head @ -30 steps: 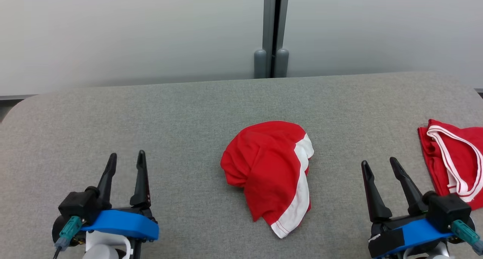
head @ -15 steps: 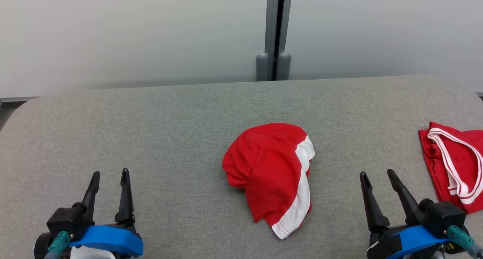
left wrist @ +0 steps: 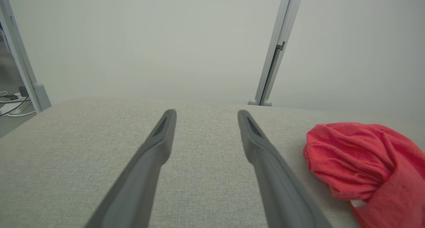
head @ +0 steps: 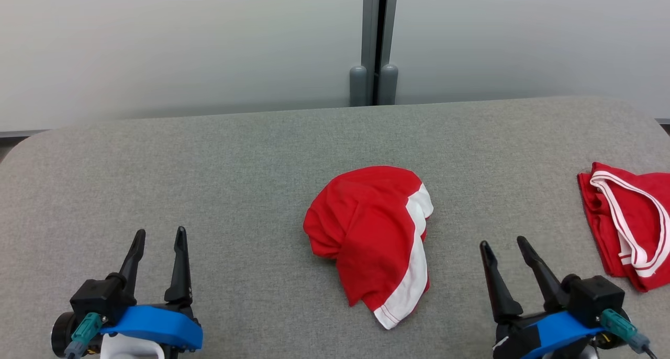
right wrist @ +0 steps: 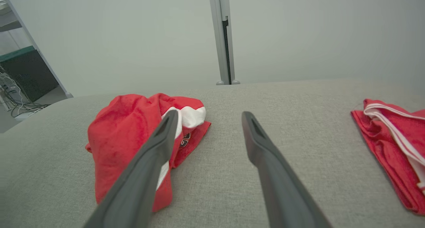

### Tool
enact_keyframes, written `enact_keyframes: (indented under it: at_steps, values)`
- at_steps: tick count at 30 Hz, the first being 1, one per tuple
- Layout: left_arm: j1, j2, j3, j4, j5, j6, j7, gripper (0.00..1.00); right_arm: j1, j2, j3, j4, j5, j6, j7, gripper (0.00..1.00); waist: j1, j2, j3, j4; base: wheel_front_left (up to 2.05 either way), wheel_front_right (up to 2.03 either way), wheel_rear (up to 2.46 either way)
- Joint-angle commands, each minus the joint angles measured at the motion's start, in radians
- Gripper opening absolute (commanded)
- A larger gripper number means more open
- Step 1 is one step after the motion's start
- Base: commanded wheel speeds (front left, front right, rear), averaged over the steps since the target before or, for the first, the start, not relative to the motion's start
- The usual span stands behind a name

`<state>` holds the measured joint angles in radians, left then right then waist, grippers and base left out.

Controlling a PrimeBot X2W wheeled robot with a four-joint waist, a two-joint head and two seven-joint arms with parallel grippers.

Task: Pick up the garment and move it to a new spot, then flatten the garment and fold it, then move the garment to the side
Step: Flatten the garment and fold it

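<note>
on grey table (head: 220, 160), crumpled red garment (head: 369, 233)

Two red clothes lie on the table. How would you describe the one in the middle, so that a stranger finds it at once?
Start from the wide grey table before the pale wall. Near its middle lies the heaped red garment. Unlike the flatter red garment at the right edge, trimmed with thin white stripes, it carries one broad white band.
</note>
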<state>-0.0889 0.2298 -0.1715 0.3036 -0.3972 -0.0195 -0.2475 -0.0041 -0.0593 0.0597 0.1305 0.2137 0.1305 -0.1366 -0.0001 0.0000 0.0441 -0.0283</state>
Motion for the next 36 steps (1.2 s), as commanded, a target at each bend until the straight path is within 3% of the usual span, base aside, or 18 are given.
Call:
enact_keyframes:
  at_steps: [1,6,13,21,22,23,30,36]
  values:
    - [-0.016,0.002,-0.001,0.001,-0.004,-0.002,0.003,1.0,-0.016,0.005,0.013,0.004,0.005,0.001,0.004,1.0,0.0001,0.0,0.002,0.002,0.0,0.0,0.0]
    - [-0.023,0.002,-0.007,0.001,-0.005,-0.001,0.003,1.0,-0.044,0.008,0.066,0.053,0.02,0.001,0.063,1.0,0.0001,0.0,0.01,0.003,0.0,0.0,0.0]
    - [-0.045,0.0,-0.018,-0.013,-0.004,-0.001,0.004,1.0,-0.131,0.008,0.174,0.22,0.076,0.001,0.195,1.0,0.0001,0.0,0.03,0.014,0.0,0.0,0.0]
    - [-0.082,-0.008,-0.038,-0.013,0.001,-0.006,0.004,1.0,-0.245,0.008,0.247,0.397,0.133,0.001,0.235,1.0,0.0001,0.0,0.064,0.042,0.0,0.0,0.0]
    - [-0.086,-0.008,-0.042,-0.013,0.002,-0.008,0.004,1.0,-0.256,0.008,0.248,0.411,0.129,0.001,0.236,0.63,0.0001,0.0,0.068,0.046,0.0,0.0,0.0]
    - [-0.087,-0.01,-0.045,-0.012,0.002,-0.009,0.003,1.0,-0.269,0.008,0.25,0.421,0.122,0.001,0.227,0.0,0.0001,0.0,0.069,0.049,0.0,0.0,0.0]
    - [-0.084,-0.016,-0.046,-0.005,-0.006,-0.005,-0.002,1.0,-0.349,0.008,0.186,0.39,-0.017,0.001,0.164,0.0,0.0001,0.0,0.067,0.057,0.0,0.0,0.0]
    - [-0.08,-0.013,-0.039,-0.003,-0.012,-0.002,-0.007,1.0,-0.428,-0.056,0.246,0.291,-0.105,0.0,0.205,0.0,0.0001,0.0,0.055,0.058,0.0,0.0,0.0]
